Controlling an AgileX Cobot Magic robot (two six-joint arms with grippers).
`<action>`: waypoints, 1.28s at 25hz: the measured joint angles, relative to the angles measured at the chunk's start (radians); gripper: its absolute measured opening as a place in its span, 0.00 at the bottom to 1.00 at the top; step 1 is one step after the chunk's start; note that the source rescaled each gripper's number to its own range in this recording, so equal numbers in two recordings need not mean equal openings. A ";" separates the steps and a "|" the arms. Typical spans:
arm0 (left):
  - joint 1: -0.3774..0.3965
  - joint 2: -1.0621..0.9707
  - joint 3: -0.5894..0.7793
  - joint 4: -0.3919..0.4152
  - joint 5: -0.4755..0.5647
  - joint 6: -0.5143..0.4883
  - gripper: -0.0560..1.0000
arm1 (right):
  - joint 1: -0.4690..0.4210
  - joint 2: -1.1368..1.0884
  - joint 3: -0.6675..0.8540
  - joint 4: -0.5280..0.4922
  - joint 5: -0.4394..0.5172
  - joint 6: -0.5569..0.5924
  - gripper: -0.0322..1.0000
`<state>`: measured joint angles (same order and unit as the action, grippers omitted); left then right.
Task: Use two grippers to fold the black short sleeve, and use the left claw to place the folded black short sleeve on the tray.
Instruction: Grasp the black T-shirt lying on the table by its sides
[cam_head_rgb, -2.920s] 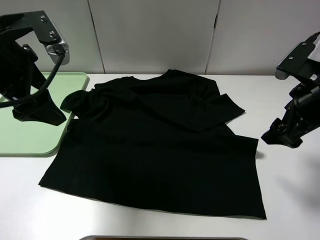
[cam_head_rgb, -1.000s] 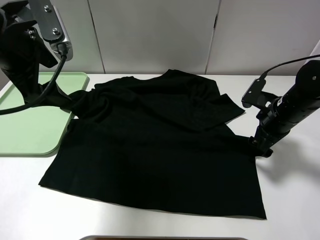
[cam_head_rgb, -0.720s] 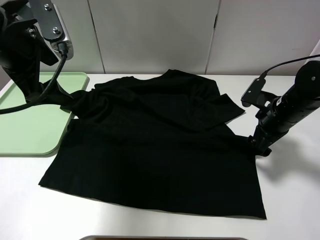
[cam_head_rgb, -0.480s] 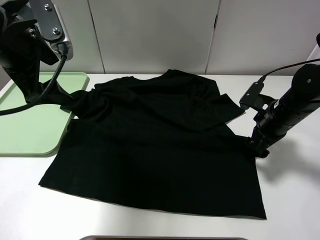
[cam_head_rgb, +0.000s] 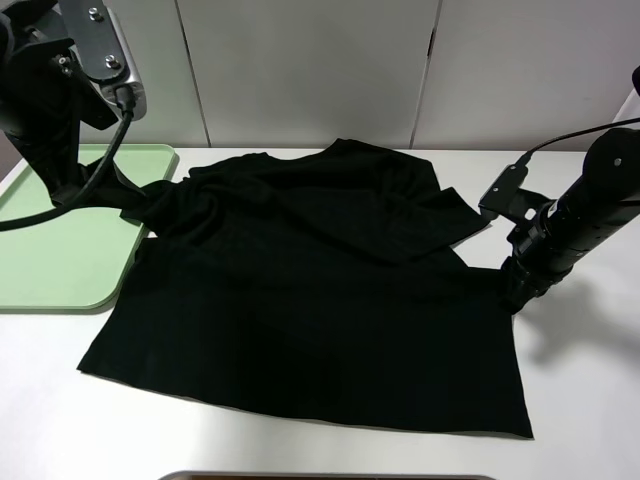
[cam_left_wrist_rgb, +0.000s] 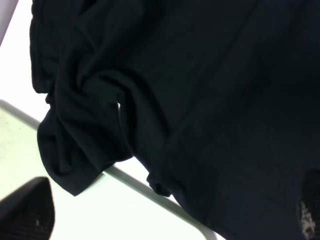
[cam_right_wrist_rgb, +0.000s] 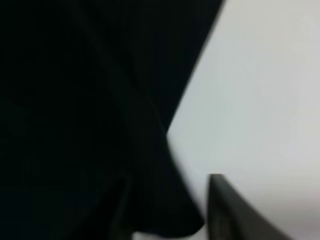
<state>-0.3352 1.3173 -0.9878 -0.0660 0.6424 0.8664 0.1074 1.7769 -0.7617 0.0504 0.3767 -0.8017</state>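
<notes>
white table (cam_head_rgb: 580, 400) fills the lower frame; the black short sleeve (cam_head_rgb: 310, 290) lies spread at centre, one sleeve lapping the tray (cam_head_rgb: 50, 270) at mid-left. left gripper (cam_head_rgb: 118, 197) sits there, fingers wide apart, gripping nothing. right gripper (cam_head_rgb: 510, 298), mid-right, has narrowed fingers straddling the cloth edge; whether they clamp it is unclear.

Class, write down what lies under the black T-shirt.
The black T-shirt lies on the white table; one sleeve overlaps the green tray. Anything else beneath is hidden.
</notes>
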 joint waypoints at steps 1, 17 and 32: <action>0.000 0.000 0.000 0.000 0.000 0.000 0.96 | 0.000 0.000 0.000 0.000 0.001 0.000 0.26; 0.000 0.116 0.000 0.022 -0.011 0.035 0.96 | 0.000 0.001 0.000 -0.001 0.021 0.000 0.03; 0.000 0.365 0.000 0.245 -0.092 0.020 0.93 | 0.000 0.001 0.000 0.011 0.021 0.000 0.03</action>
<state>-0.3352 1.6823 -0.9878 0.1793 0.5499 0.8865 0.1074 1.7779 -0.7617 0.0614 0.3973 -0.8017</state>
